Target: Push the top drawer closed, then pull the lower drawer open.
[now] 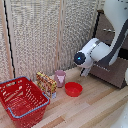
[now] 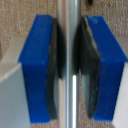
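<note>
Here my gripper [image 2: 70,70] is clamping its blue pads [image 2: 40,65] on a drawer's silver bar handle [image 2: 71,30], at the dark cabinet [image 1: 111,70] on the exterior view's right; which drawer, I cannot tell.

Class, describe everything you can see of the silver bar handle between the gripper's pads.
The silver bar handle is a thin, smooth, shiny rod that looks like metal, blurred by closeness. It runs straight down the wrist view between the gripper's two blue fingers, whose black pads sit against it on both sides. Its ends and mounts are out of frame.
</note>
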### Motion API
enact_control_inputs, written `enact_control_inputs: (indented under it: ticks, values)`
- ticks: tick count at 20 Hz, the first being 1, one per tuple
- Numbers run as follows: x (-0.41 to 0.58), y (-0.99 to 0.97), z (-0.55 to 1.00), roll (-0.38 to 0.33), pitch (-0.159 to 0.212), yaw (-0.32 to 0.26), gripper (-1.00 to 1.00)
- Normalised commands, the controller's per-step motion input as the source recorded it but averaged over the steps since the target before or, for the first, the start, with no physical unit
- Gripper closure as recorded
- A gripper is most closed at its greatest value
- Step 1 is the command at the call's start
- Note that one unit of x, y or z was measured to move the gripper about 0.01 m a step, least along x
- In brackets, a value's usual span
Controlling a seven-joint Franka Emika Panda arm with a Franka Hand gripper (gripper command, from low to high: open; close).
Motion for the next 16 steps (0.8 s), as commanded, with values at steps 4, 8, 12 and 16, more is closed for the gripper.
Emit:
enact_control_inputs:
  ticks: [4, 8, 12, 16]
  values:
    - [0.014, 0.16, 0.18, 0.000, 0.000, 0.000, -1.00]
    - [0.145, -0.01, 0.37, 0.004, 0.000, 0.000, -1.00]
    - [0.256, -0.17, 0.42, 0.063, 0.000, 0.003, -1.00]
    - [0.263, -0.07, 0.38, 0.058, 0.018, -0.003, -1.00]
